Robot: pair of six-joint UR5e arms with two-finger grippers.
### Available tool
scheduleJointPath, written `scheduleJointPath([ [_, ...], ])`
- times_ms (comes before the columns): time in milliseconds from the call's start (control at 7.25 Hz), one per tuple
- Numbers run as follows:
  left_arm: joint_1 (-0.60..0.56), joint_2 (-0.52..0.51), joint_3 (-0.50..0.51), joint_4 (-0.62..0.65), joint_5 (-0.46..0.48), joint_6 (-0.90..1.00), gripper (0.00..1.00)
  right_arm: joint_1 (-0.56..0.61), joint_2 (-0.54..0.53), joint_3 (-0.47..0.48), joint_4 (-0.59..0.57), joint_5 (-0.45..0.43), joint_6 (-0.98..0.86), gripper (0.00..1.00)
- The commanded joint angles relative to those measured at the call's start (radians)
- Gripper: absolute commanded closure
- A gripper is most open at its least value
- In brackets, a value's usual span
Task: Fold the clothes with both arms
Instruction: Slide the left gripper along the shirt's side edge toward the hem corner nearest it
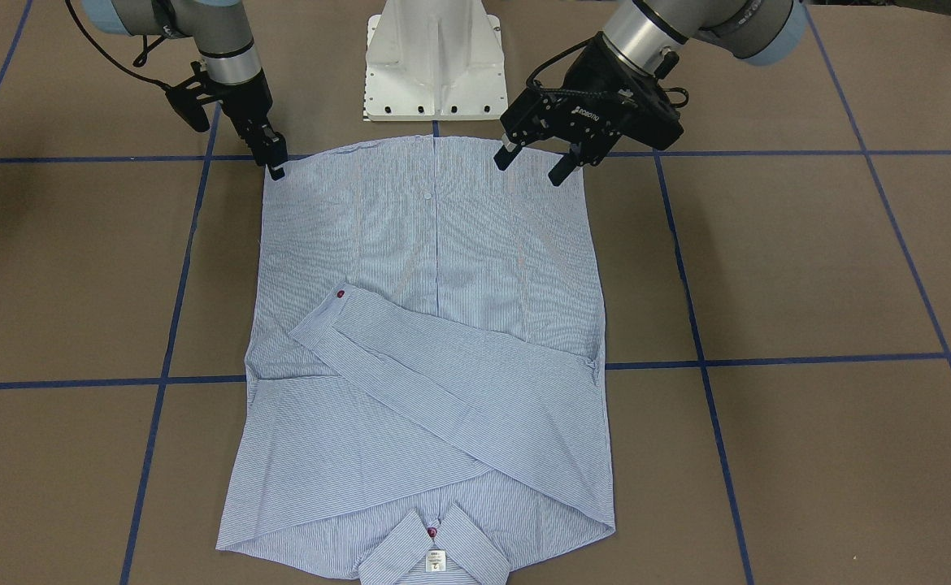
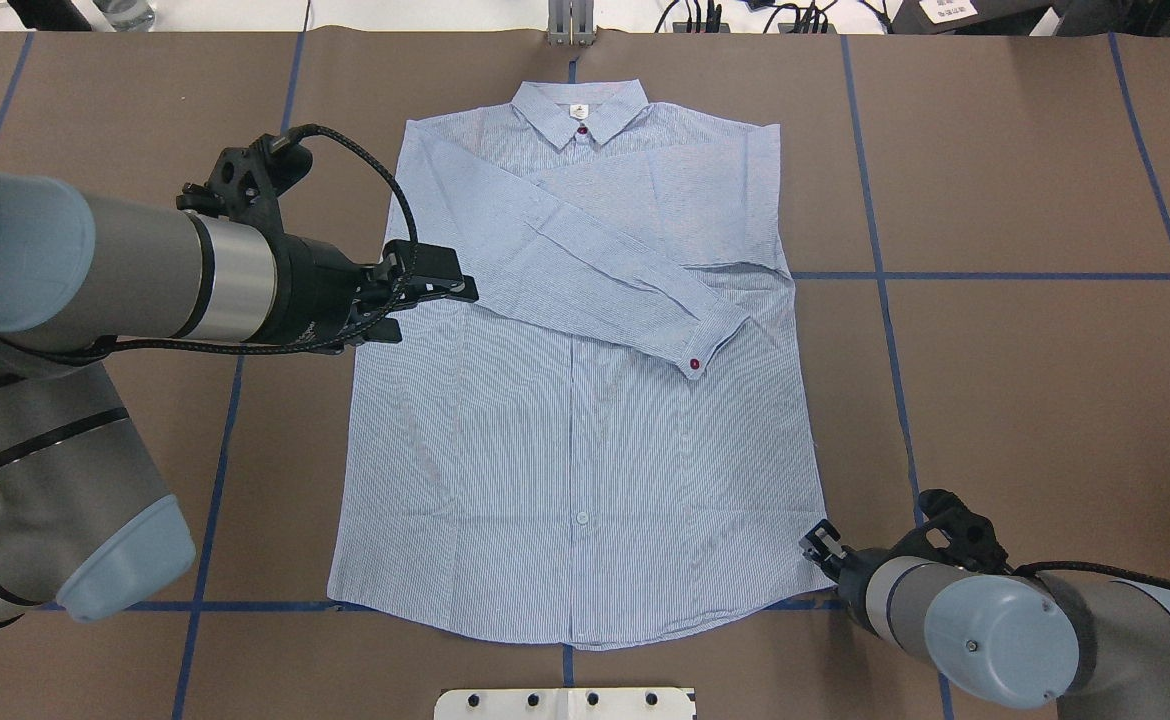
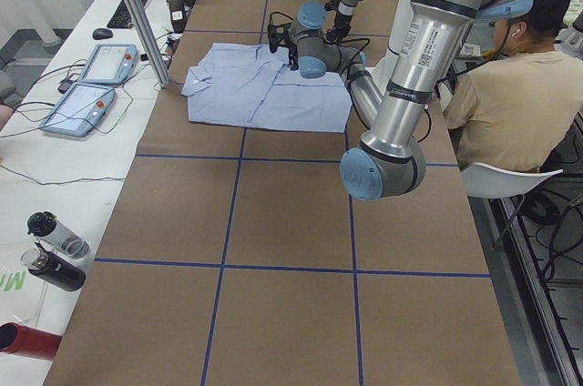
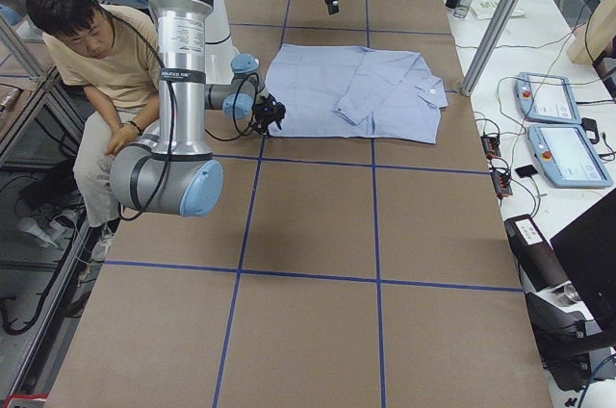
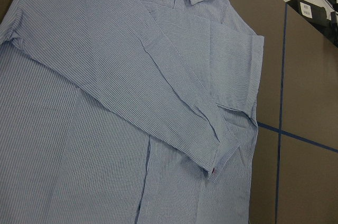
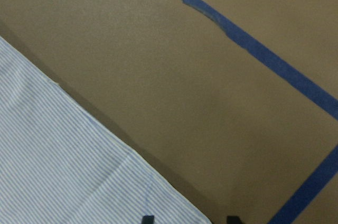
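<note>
Right pincer (image 1: 277, 166): I am reading its tips as slightly apart, straddling the near hem corner (image 6: 174, 203) and gripping nothing. Left pincer (image 1: 537, 166) is hanging wide open, raised over the other side of the shirt (image 2: 585, 420) (height hard to judge). The shirt is lying flat on the bench (image 2: 1025, 400), long axis running away from the base, collar (image 2: 580, 105) far. A sleeve (image 2: 605, 250) is crossing the chest diagonally. I am judging the right arm nearer the hem.

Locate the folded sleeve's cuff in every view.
Front-facing: cuff, left of centre.
Overhead: cuff, right of centre.
Exterior left: too small to tell.
Exterior right: cuff, just above centre.
Left wrist: cuff, lower centre.
Right wrist: not in it.
Shared landmark: the collar.
</note>
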Motion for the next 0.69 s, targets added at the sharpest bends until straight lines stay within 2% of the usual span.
scheduleJointPath([
  [0,0.000,0.001,-0.004,0.000,0.000,-0.001,0.01,-0.002,-0.001,-0.003,0.000,0.003,0.000,0.61],
  [138,0.000,0.001,-0.002,0.000,0.000,-0.001,0.01,-0.002,-0.001,0.003,0.000,0.006,0.000,0.91],
  [276,0.000,0.003,-0.002,0.000,0.000,-0.001,0.01,-0.002,-0.001,0.007,0.002,0.027,0.000,1.00],
  [552,0.000,0.003,-0.002,0.000,0.000,-0.001,0.01,-0.002,-0.001,0.010,0.002,0.029,0.000,1.00],
])
